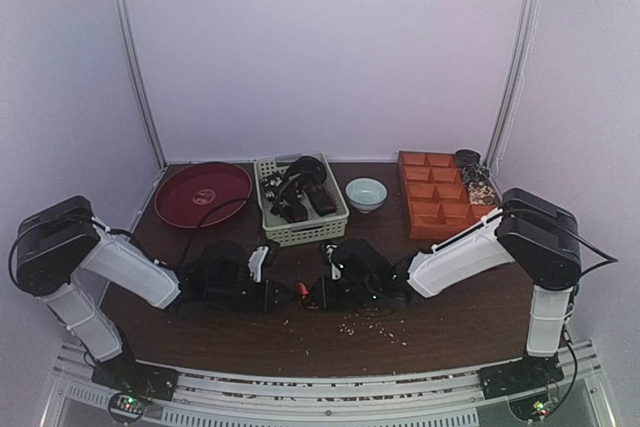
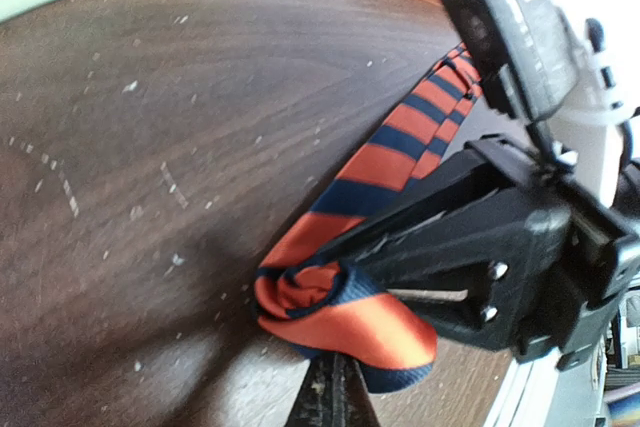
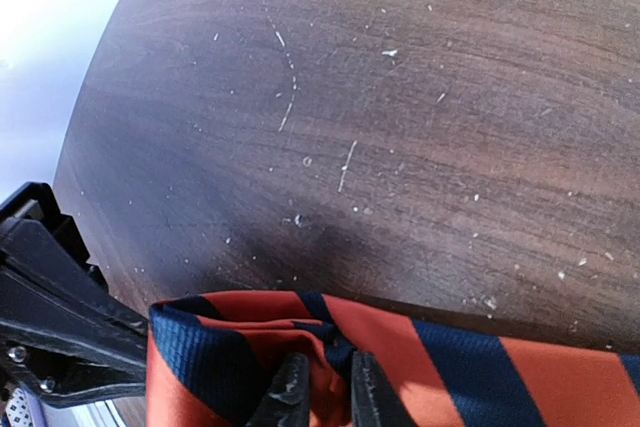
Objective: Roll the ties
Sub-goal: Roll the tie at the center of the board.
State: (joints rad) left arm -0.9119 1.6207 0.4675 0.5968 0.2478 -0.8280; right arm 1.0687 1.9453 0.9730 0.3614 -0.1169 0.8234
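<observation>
Seen from above, the striped tie [image 1: 302,290] is almost wholly hidden. Only a red speck shows where the left hand [image 1: 287,294] and right hand [image 1: 320,292] meet low over the near middle of the tabletop [image 1: 450,317].

The wrist views cut it off as well. In the right wrist view the bottom edge slices through the cloth. In the left wrist view the tie's far end runs out of sight behind the right arm's body.

That same left wrist view shows one end of the tie [image 2: 330,307] wound into a small loose roll lying on the tabletop, with the rest stretching flat up to the right. The right hand's fingers [image 2: 420,257] press against the roll from the right. The left hand [image 2: 332,399] appears only as a dark tip at the frame's bottom edge, touching the roll's near side, and I cannot tell whether it is clenched or released.

In its own view, the right hand [image 3: 325,392] is grasping the tie [image 3: 420,367], its fingertips closed on a fold of orange cloth.

Farther back, dark gadgets [image 1: 300,192] lie heaped in a basket [image 1: 335,227], too dim to count.
</observation>
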